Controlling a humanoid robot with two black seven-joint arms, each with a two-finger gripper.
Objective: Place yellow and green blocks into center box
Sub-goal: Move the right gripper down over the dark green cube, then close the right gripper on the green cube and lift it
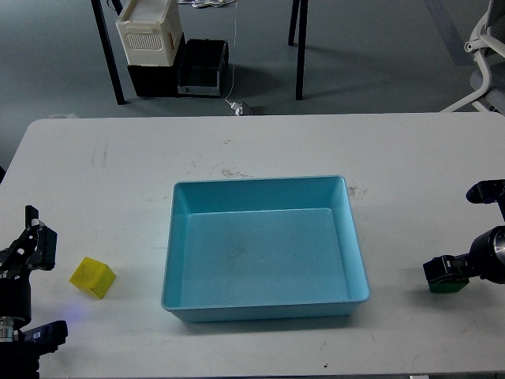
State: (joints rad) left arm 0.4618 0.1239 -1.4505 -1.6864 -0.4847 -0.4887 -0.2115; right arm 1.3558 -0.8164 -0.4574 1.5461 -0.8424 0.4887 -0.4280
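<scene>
The yellow block (93, 278) lies on the white table, left of the light blue center box (178, 237), which holds nothing. My left gripper (41, 288) is at the table's lower left, open, with its fingers pointing toward the yellow block and a small gap between them and it. The green block (450, 287) lies near the table's right edge and is mostly hidden under the lower finger of my right gripper (462, 233). That gripper is open, one finger (484, 192) above and one (442, 269) over the block.
Beyond the table's far edge, a white slotted crate (150, 31) and a black bin (202, 67) stand on the floor between dark table legs. An office chair (483, 47) is at the far right.
</scene>
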